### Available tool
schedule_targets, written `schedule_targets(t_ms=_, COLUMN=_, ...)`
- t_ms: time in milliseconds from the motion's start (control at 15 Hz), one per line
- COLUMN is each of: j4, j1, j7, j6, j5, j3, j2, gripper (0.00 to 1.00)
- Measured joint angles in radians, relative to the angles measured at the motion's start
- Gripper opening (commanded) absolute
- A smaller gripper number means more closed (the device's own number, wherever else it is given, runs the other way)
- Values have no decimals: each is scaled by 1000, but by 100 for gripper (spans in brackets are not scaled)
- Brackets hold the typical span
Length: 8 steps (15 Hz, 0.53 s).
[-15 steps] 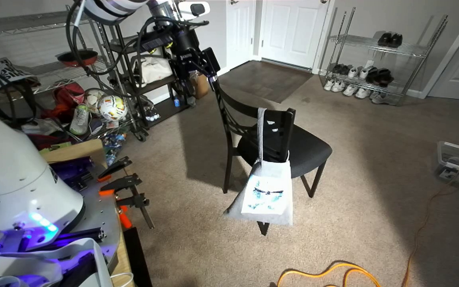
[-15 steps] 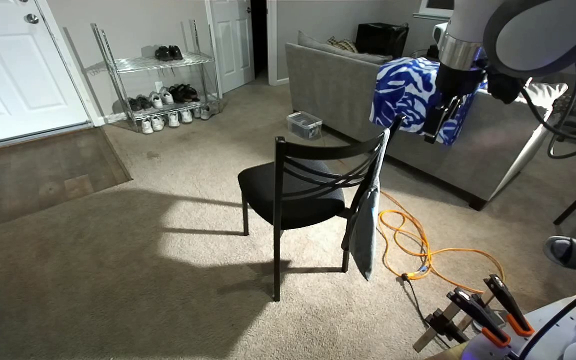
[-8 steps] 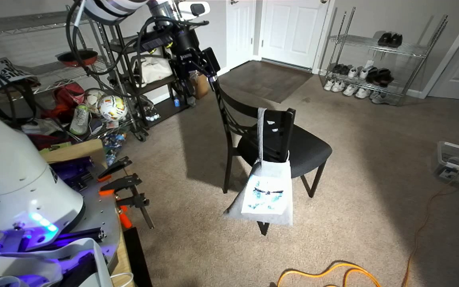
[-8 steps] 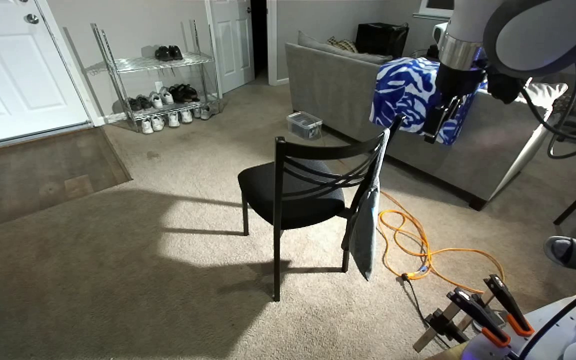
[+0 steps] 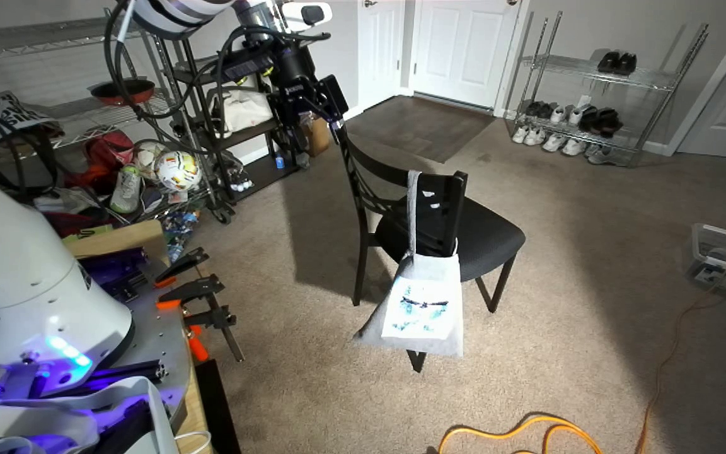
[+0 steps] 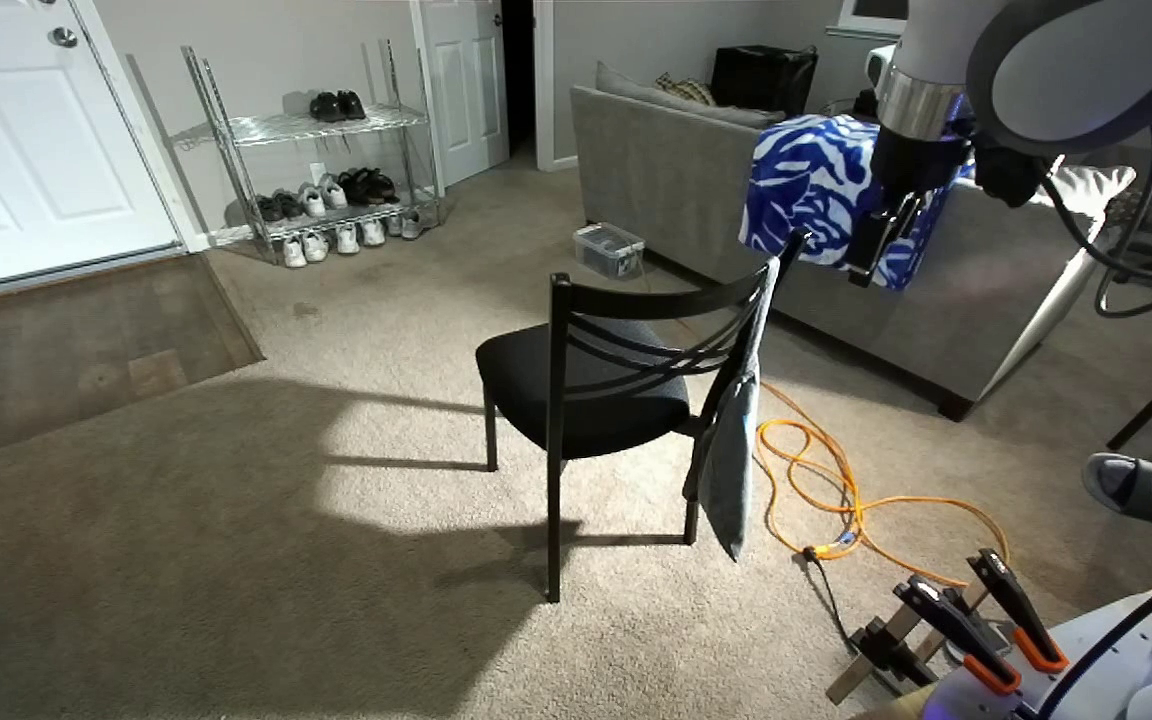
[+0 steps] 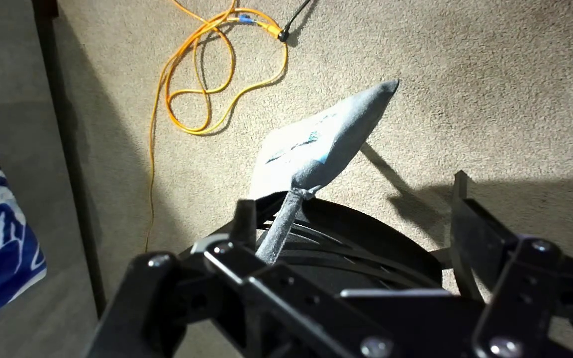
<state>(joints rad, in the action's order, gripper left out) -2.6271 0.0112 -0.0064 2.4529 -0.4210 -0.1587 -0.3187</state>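
My gripper [image 7: 363, 226] is open, its two fingers [image 7: 480, 238] wide apart with nothing held between them. It hangs above a black chair [image 6: 596, 390], whose curved back shows beyond and between the fingers in the wrist view. From a corner of that back hangs a grey cloth bag [image 5: 423, 309] with a white panel and a blue-black dragonfly print. The bag's strap [image 7: 281, 226] passes near the left finger in the wrist view, its lower end hidden behind the gripper. In an exterior view the gripper [image 6: 876, 245] appears to the right of the chair's post, apart from it.
An orange cord [image 6: 826, 480] lies looped on the carpet. A grey couch [image 6: 676, 160] carries a blue-and-white cloth [image 6: 806, 185]. Clamps [image 5: 196, 290] stick out from the robot's table. A shoe rack [image 5: 596, 69], a clear bin [image 5: 722, 255] and crowded shelves surround the floor.
The arm, gripper, chair and bag stay in place. At the right edge of an exterior view, a foot in a grey slide has shifted slightly up and left.
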Motion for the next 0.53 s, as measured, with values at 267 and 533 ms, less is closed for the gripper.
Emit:
schedule_targets(t_ms=267, j4=2, j1=-2, j7=0, j6=0, j5=0, j3=2, j2=-1, gripper=100)
schedule_targets(t_ms=533, j4=26, j1=4, j7=28, j6=3, j5=-76, j3=2, j2=-1, gripper=100)
